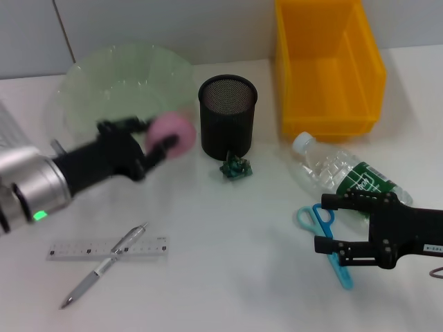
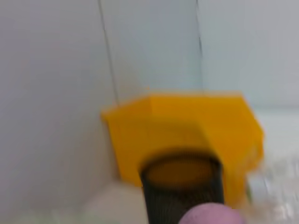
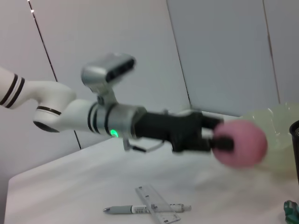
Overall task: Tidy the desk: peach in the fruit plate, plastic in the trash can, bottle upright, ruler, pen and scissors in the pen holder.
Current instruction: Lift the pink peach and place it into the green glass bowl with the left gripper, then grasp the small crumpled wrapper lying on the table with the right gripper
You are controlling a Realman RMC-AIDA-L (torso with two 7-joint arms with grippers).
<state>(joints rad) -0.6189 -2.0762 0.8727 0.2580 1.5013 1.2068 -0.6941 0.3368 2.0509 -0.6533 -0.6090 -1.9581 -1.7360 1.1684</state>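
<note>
1. The left gripper [image 1: 160, 149] is squeezing the pink peach [image 1: 171, 135] between its fingers. It holds the peach up in the air, near the back left of the desk [image 1: 228, 242], right by the rim of the green fruit plate [image 1: 90, 83]. I think that is so it can put the peach into the plate next.
2. The right gripper [image 1: 331, 223] has its fingers spread wide, with nothing in them. It is held up by the right edge of the desk, well above the blue scissors [image 1: 325, 232]. It is waiting still, not pointing down at them.
3. The bottle [image 1: 346, 174] lies on its side beside that gripper. The ruler [image 1: 76, 249] and the pen [image 1: 104, 265] lie crossed near the front left.
4. The small green plastic [image 1: 235, 167] sits in front of the black pen holder [image 1: 228, 114]. The yellow trash can [image 1: 325, 66] stands at the back right.
5. The right wrist view shows the peach from the side, clearly off the desk. The head view does not show that so well.
6. The left wrist view shows only the top of the peach, with the pen holder and trash can beyond it.
</note>
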